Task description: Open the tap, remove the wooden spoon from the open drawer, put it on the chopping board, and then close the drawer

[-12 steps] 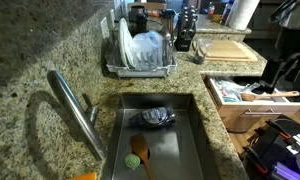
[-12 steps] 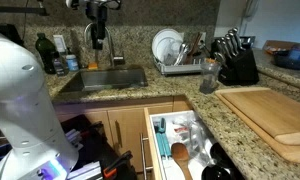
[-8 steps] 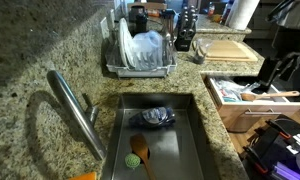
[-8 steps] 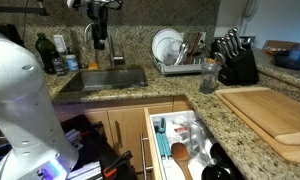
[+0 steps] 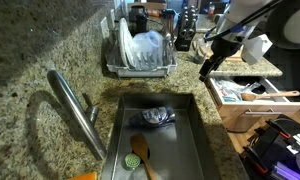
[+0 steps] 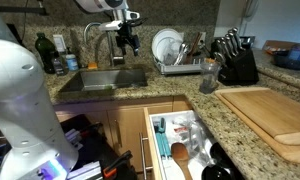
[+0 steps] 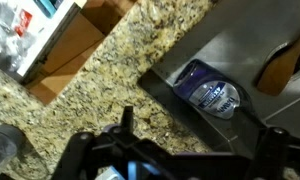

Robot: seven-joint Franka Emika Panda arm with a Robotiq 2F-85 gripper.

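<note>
The brushed-steel tap (image 5: 74,112) slants over the sink; it also shows in an exterior view (image 6: 88,40). No water stream is visible. My gripper (image 6: 125,42) hangs open and empty over the sink's edge, away from the tap; it also shows in an exterior view (image 5: 207,66) and in the wrist view (image 7: 195,140). The drawer (image 5: 252,110) stands open, with a pale wooden handle (image 5: 273,96) lying in it. The drawer (image 6: 180,140) holds assorted utensils. The chopping board (image 6: 270,115) lies on the counter; my arm partly hides it in an exterior view (image 5: 230,48).
The sink (image 5: 190,150) holds a plastic bottle (image 5: 155,117) and a darker orange-brown spoon (image 5: 140,152). A dish rack (image 6: 175,58) and a knife block (image 6: 236,62) stand at the back of the granite counter (image 5: 50,50). Bottles (image 6: 50,52) stand beside the tap.
My arm has swung toward the sink, away from the drawer side. Tap, drawer and utensils look unchanged.
</note>
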